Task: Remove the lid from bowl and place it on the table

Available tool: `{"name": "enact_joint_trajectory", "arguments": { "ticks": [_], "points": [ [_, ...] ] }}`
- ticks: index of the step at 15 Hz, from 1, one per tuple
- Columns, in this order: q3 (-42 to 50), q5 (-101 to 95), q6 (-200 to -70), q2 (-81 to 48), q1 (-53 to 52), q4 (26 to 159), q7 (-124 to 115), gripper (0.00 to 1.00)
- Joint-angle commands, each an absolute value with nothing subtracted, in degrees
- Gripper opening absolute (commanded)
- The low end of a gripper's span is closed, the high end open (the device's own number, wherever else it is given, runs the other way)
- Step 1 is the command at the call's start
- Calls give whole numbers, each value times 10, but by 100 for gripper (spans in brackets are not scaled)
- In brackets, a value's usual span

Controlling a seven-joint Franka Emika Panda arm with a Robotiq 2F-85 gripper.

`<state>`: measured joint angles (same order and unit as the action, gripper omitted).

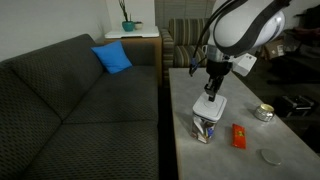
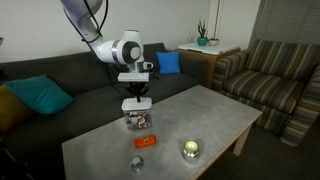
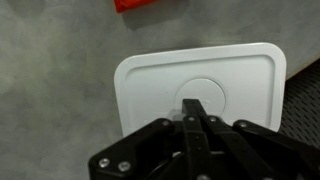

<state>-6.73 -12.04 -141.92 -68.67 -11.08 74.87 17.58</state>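
Observation:
The white square lid (image 3: pixel 150 85) with a round raised centre lies on the small clear bowl (image 1: pixel 205 131), which stands on the grey table (image 1: pixel 190 90). Lid and bowl also show in an exterior view, the lid (image 2: pixel 137 105) on the bowl (image 2: pixel 138 122). My gripper (image 3: pixel 190 104) is straight above the lid, its fingers closed together with the tips at the raised centre panel. It also shows in both exterior views (image 1: pixel 211 98) (image 2: pixel 136 97). I cannot tell whether the tips hold any part of the lid.
A red packet (image 1: pixel 239 136) (image 2: pixel 146 142) lies beside the bowl, and its edge shows in the wrist view (image 3: pixel 145 4). A round silvery tin (image 1: pixel 264 113) (image 2: pixel 190 150) and a grey disc (image 1: pixel 270 156) (image 2: pixel 137 163) lie further off. A dark sofa (image 1: pixel 80 100) runs along the table.

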Motion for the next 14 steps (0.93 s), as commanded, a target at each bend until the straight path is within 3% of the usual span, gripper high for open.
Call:
{"name": "enact_joint_trajectory", "arguments": {
  "ticks": [1, 14],
  "points": [
    [-68, -115, -1440, -710, -108, 735, 165, 0],
    [-80, -103, -1453, -671, -106, 772, 142, 0]
  ]
}}
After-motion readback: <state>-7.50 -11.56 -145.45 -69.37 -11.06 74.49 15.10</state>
